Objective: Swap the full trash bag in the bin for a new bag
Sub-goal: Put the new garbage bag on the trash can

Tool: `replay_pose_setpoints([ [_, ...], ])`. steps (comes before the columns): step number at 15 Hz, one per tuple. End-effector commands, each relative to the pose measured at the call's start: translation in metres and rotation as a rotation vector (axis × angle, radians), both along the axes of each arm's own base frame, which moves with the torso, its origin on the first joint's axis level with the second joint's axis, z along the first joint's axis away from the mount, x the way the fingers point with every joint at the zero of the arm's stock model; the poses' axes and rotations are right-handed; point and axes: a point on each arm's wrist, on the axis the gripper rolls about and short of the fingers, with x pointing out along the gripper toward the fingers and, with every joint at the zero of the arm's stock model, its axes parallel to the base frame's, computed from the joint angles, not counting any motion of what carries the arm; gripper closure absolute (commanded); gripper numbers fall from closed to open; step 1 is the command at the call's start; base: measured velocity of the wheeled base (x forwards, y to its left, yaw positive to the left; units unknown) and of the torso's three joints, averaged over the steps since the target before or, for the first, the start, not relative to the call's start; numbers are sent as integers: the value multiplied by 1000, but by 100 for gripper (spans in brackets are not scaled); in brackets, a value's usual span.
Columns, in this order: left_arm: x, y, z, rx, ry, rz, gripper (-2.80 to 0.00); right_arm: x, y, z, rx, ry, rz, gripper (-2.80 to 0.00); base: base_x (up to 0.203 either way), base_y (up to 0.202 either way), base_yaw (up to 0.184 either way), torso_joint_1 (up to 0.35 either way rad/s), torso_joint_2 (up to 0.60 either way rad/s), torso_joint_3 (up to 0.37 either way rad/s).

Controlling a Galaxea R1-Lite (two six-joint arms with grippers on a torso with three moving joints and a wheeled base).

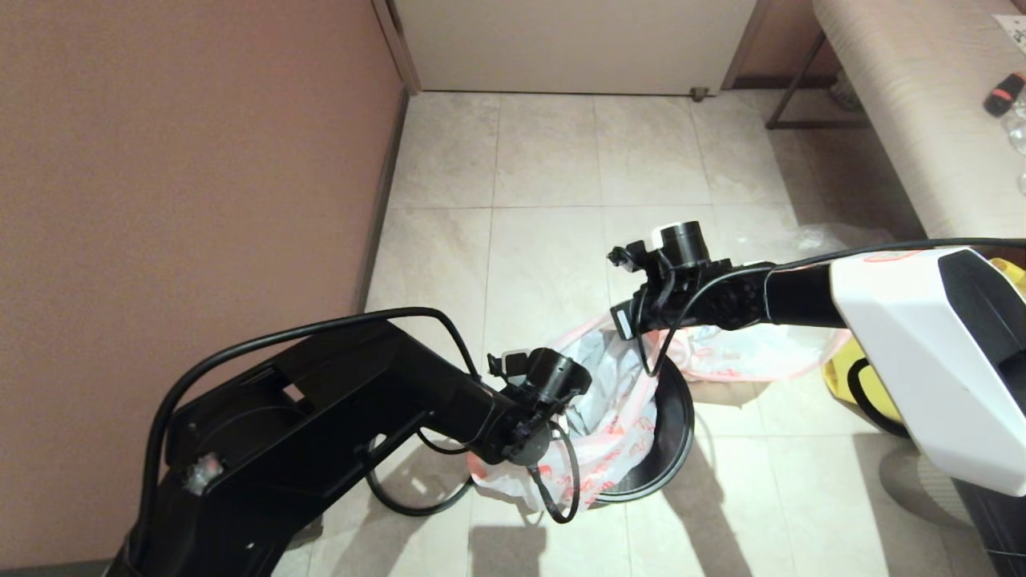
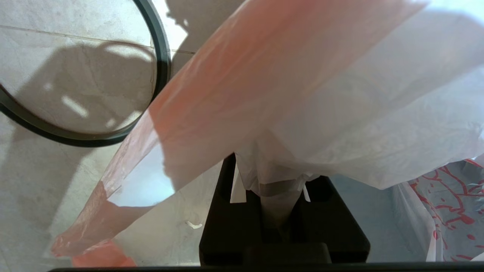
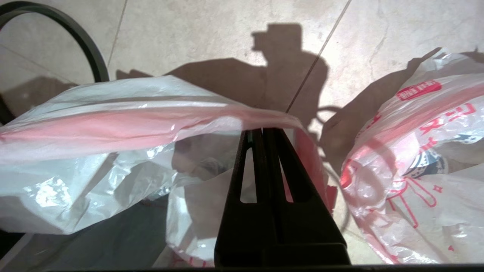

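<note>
- My left gripper (image 2: 281, 189) pinches the new bag (image 1: 609, 417) at the bin's (image 1: 673, 433) near-left rim.
- My right gripper (image 3: 261, 132), fingers together, clamps the bag's pink rim at the far side.
- The full bag (image 1: 761, 353) lies right of the bin.

A black arm and a black-and-white arm reach over the bin (image 1: 669, 449) on the tiled floor, where the new bag (image 1: 617, 417) hangs loosely across its rim
</note>
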Motion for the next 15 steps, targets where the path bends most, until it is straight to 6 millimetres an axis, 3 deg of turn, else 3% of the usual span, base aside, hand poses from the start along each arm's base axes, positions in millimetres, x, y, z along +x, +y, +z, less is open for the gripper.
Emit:
replay_pose_setpoints([
  [1, -1, 0, 3, -5, -6, 3, 0, 4, -3, -6, -8, 5, -5, 0, 0, 0, 0, 0, 0, 0],
  [8, -5, -1, 17, -23, -29, -4, 0, -4, -14, -9, -74, 112, -48, 0, 0, 0, 0, 0, 0, 0],
  [12, -4, 0, 15, -22, -28, -1, 0, -2, -23, -14, -124, 117, -73, 0, 0, 0, 0, 0, 0, 0],
  [15, -2, -1, 8, -19, -24, 1, 0, -13, -27, -20, -175, 249, -70, 0, 0, 0, 0, 0, 0, 0],
])
